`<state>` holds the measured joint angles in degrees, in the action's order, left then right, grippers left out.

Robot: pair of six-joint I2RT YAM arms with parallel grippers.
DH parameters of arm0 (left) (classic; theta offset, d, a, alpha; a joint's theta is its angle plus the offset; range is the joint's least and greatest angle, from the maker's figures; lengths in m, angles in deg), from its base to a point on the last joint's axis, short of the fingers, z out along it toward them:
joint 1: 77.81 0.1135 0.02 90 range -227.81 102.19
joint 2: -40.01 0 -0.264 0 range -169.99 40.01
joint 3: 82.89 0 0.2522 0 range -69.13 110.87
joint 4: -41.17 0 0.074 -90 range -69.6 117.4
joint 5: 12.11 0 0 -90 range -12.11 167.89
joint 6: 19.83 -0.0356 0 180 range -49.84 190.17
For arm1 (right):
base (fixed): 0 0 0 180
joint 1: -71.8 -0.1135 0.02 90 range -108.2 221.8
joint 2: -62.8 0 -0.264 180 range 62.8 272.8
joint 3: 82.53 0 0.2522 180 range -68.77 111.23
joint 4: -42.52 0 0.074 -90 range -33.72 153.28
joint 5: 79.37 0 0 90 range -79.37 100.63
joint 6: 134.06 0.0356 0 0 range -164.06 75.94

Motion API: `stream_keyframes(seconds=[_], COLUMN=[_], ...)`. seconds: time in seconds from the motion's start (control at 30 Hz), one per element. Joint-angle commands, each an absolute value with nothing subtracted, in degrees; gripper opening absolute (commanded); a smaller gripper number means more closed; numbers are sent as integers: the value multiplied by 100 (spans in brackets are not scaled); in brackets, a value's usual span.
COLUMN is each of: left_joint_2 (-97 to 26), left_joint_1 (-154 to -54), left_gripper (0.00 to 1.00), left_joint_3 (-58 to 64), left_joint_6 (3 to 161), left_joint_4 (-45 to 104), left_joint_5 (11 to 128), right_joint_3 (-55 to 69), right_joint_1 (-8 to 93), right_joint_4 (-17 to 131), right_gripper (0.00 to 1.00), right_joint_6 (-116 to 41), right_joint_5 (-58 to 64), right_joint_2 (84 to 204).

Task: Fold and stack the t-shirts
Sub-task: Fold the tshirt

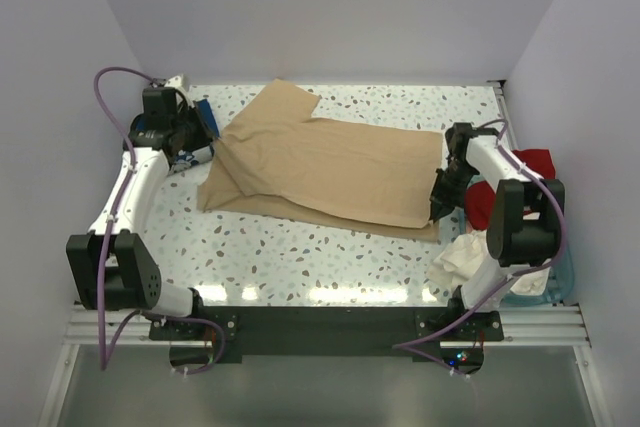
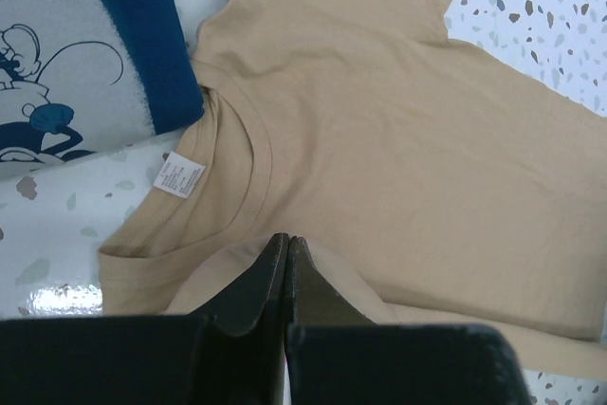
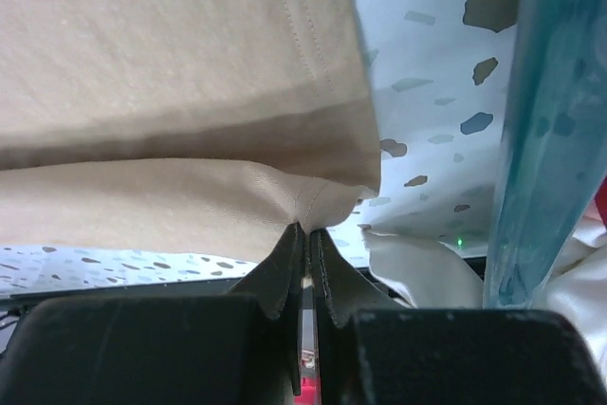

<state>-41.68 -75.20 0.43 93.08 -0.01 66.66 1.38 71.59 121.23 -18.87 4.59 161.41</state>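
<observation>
The tan t-shirt (image 1: pixel 330 162) lies across the middle of the table, partly folded over itself, with one sleeve pointing to the back. My left gripper (image 1: pixel 207 142) is at its left end by the collar. In the left wrist view the left gripper (image 2: pixel 286 240) is shut on a raised fold of the tan t-shirt (image 2: pixel 398 120). My right gripper (image 1: pixel 441 197) is at the shirt's right end. In the right wrist view the right gripper (image 3: pixel 311 230) is shut on the hem corner of the tan t-shirt (image 3: pixel 171 64). The navy t-shirt (image 2: pixel 85 35) with a white print lies folded beside the collar.
A teal basket (image 1: pixel 562 277) stands at the right edge and also shows in the right wrist view (image 3: pixel 550 120). A red t-shirt (image 1: pixel 532 161) and a cream-white t-shirt (image 1: pixel 462 257) lie in and over it. The speckled table (image 1: pixel 300 257) shows in front of the tan shirt.
</observation>
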Motion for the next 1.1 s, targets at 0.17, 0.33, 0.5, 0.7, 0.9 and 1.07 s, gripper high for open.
stream_keyframes(seconds=[0.17, 0.33, 0.5, 0.7, 0.9, 1.07], left_joint_2=[-4639, -4885, -5183, -5543, -5650, -5439], left_joint_1=[-7544, -7553, -7641, -7737, -7729, -7737], left_gripper=[0, 0, 0, 13, 55, 62], left_joint_3=[680, 777, 970, 1357, 1849, 1605], left_joint_6=[8977, 8959, 8933, 9020, 9372, 9486], left_joint_4=[464, 561, 587, 622, 684, 789], left_joint_5=[6496, 6435, 6391, 6347, 6382, 6488], right_joint_3=[400, 462, 576, 935, 1604, 1675], right_joint_1=[7391, 7435, 7444, 7444, 7444, 7444], right_joint_4=[12035, 12000, 11974, 11983, 12026, 11895], right_gripper=[0, 0, 0, 16, 63, 68], right_joint_6=[-2051, -2033, -1998, -1910, -1787, -1848], right_joint_5=[272, 272, 263, 184, 96, 35], right_joint_2=[16343, 16379, 16458, 16476, 16204, 15817])
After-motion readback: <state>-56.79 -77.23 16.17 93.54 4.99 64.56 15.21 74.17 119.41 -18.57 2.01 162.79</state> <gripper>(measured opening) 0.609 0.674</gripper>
